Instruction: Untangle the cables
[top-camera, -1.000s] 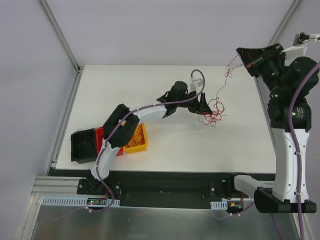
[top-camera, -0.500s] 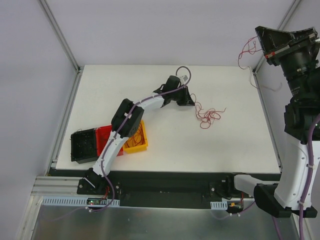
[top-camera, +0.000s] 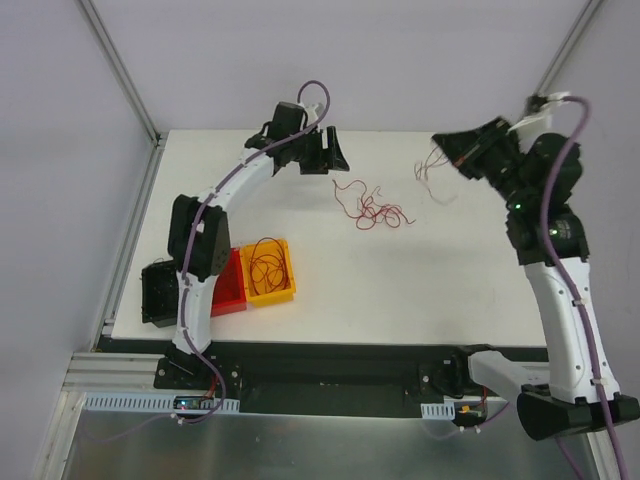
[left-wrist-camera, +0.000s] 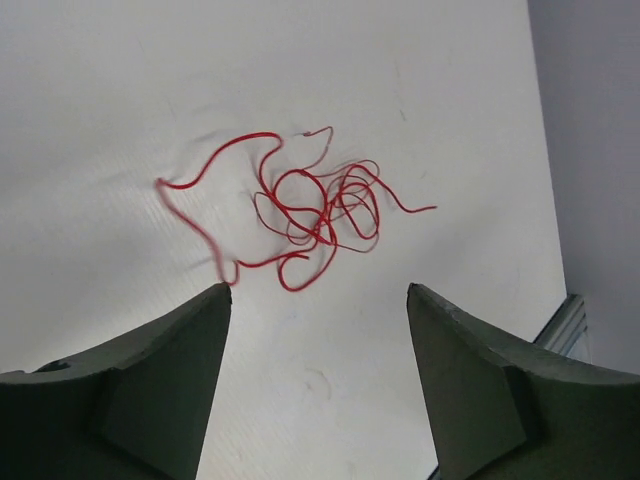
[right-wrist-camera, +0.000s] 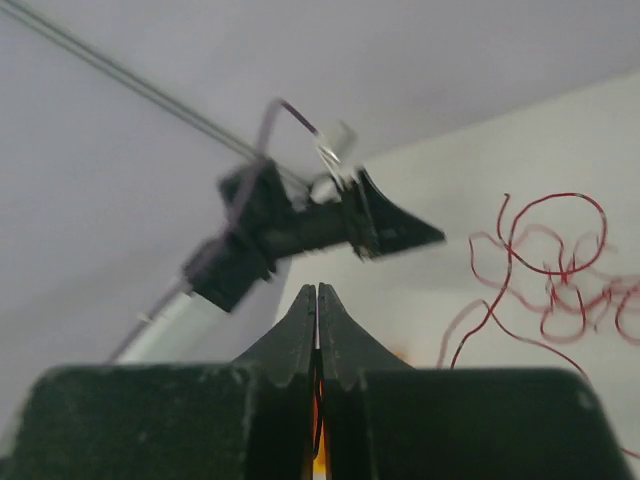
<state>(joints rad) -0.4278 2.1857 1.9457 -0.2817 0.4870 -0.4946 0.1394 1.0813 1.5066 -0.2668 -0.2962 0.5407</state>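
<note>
The white table carries a loose tangle of red cables lying flat toward its far middle — loops piled on one another, one loop trailing out to the left. At the near-left corner three small bins sit side by side: a black bin, a red bin, a yellow bin.

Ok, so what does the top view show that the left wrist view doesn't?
Only the top view: both arms whole, the right pincer with a few thin cables dangling at it, and bins at the table's left, the yellow bin holding red wire. Only the left wrist: the left pincer seen close, wide open, and the separate loops of the tangle. Both: that red tangle lying loose on the white table, untouched by either pincer.
</note>
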